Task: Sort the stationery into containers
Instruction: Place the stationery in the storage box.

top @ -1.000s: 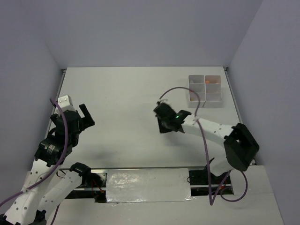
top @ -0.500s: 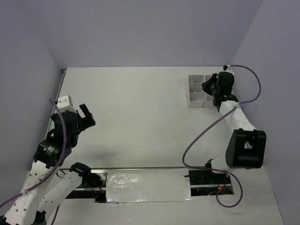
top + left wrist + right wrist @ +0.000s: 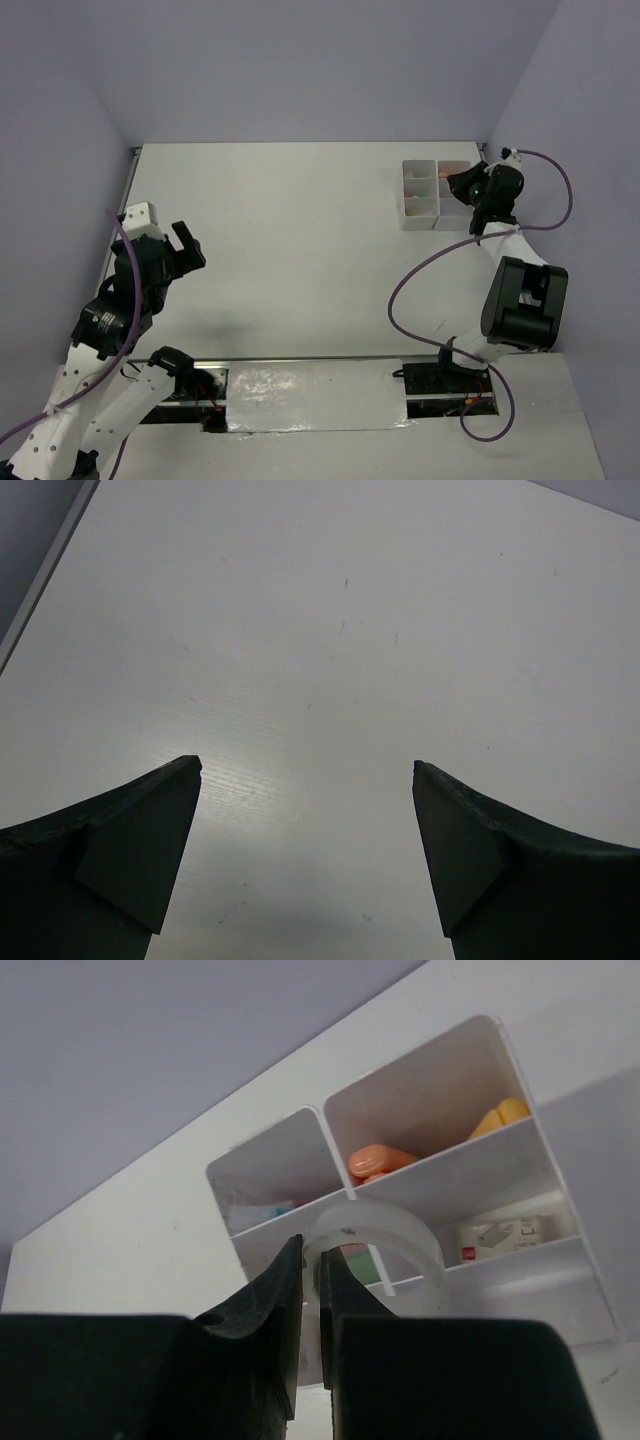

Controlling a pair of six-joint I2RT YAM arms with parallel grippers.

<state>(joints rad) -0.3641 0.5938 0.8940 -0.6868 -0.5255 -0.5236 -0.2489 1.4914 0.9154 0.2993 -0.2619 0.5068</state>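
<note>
Across white tabletop (image 3: 300,230), perhaps scuffs (image 3: 346,584), trays (image 3: 420,213) far right, grey-violet walls (image 3: 300,70).

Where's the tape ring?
In the right wrist view, the right gripper pinches the tape ring right by the trays, at the table's far-right corner.

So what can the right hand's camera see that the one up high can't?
Only the right wrist view shows the clear tape ring, pinched in the right gripper just in front of the compartments. Only the top view shows the left gripper, open above the table, and the whole right arm and most of the left. Both views show the white trays.
</note>
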